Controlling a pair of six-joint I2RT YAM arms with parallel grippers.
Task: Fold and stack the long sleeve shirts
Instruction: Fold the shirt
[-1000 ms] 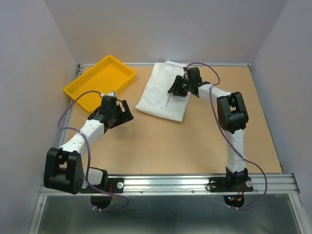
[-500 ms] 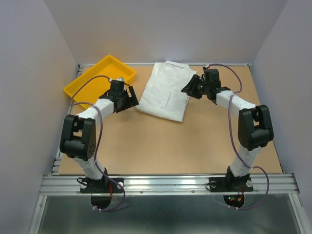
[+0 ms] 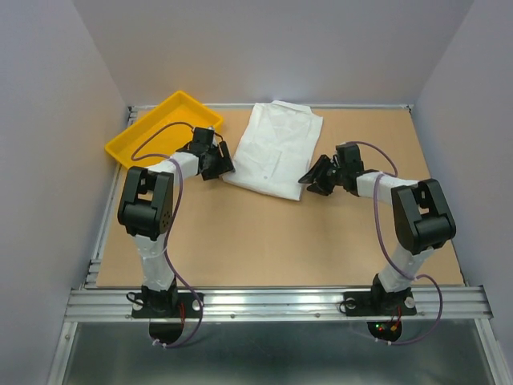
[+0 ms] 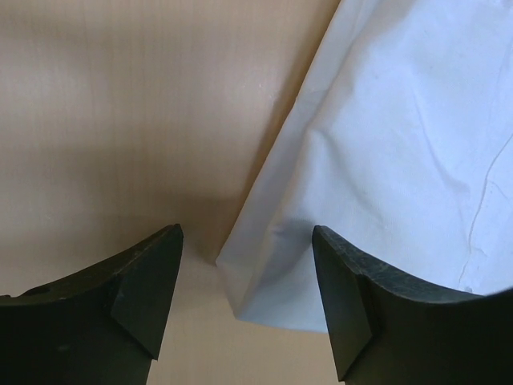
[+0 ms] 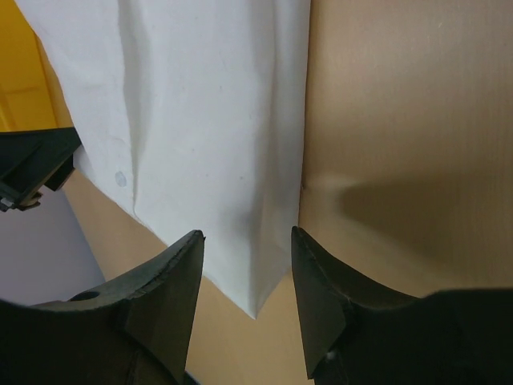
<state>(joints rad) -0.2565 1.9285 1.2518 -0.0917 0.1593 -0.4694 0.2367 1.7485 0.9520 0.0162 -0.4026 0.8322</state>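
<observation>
Fingers of the left gripper (image 4: 244, 233) stood apart, gripping nothing. Its wrist view showed the near left corner of the plain white thin-fabric long sleeve shirt (image 4: 385, 120) lying between them on the brown board table (image 4: 120, 96). Whether either finger touched the cloth could not be told. The right gripper (image 5: 246, 233) was likewise unclenched, with the shirt's near right corner between its fingers and a long straight folded edge running away from it. That view also caught a sliver of the yellow plastic tray (image 5: 16, 88) beyond the cloth, which the left wrist view lacked. Only the overhead view showed the whole: the shirt lay folded flat at the far middle of the table, a gripper at each near corner, with the tray at the far left just beside it.
</observation>
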